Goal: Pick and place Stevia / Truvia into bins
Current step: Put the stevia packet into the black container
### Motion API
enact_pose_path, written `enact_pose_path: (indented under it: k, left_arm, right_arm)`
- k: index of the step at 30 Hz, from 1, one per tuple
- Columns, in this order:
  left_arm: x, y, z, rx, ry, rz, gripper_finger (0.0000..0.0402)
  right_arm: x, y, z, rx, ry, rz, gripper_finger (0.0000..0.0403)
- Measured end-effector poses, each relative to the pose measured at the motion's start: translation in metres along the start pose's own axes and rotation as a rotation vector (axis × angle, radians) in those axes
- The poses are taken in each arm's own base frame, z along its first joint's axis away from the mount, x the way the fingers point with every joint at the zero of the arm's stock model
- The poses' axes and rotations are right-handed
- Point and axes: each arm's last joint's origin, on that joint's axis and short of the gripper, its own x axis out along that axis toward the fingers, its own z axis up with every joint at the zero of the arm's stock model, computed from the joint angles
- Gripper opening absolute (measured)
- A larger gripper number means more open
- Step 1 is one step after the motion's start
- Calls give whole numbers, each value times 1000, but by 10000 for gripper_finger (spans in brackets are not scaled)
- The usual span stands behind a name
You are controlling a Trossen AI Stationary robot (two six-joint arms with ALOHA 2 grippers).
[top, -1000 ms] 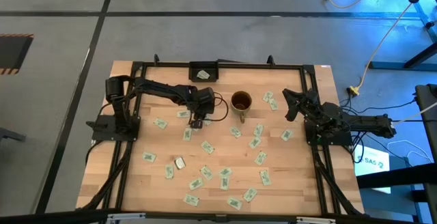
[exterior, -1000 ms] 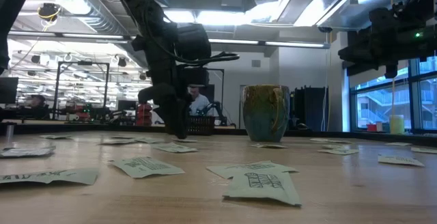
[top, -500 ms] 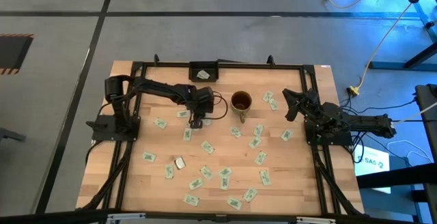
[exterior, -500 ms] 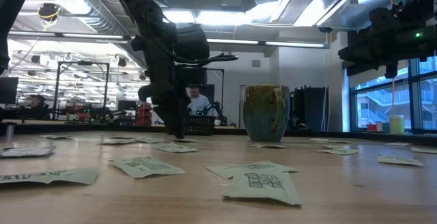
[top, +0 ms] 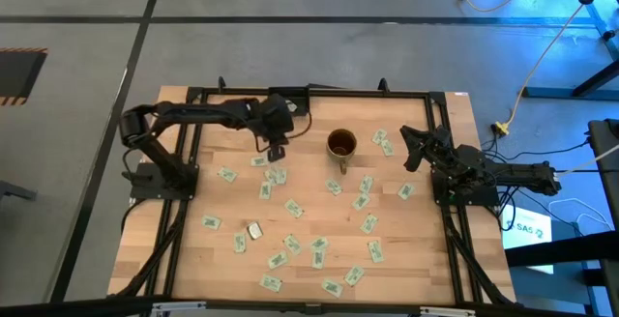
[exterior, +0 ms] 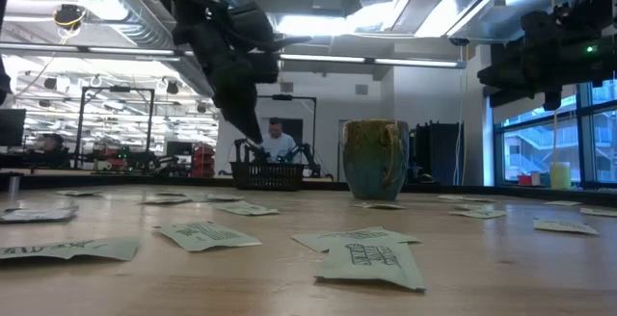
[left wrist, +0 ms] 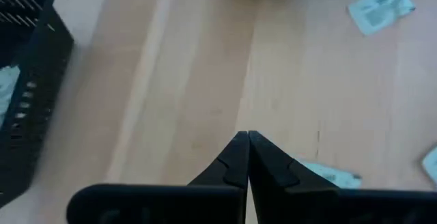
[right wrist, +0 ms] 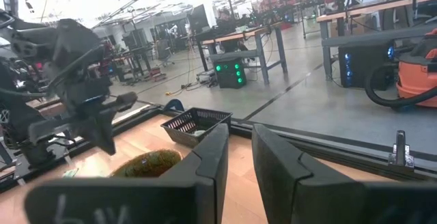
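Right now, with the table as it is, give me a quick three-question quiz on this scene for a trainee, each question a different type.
1. True or false: the mug lies tipped on its side.
2. Multiple choice: the left tool is A) wide open, B) shut, C) out of view.
3. Short answer: what already lies inside the black tray?

Key:
1. False; it stands upright.
2. B.
3. A sachet.
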Motion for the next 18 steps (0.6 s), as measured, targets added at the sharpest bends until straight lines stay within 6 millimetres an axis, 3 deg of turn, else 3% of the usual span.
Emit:
enact_pose_path:
  k: [7,12,18]
  left_arm:
    - [8,-27,-3,304,46,-135,55]
    - [28,-41,-7,313,132,-65,89]
    - [51,-48,-15,299,218,-63,80]
  right_arm:
    - [0,0,0,3,0,0,71]
    - [0,0,0,0,0,0,71]
    - [0,0,0,0,0,0,71]
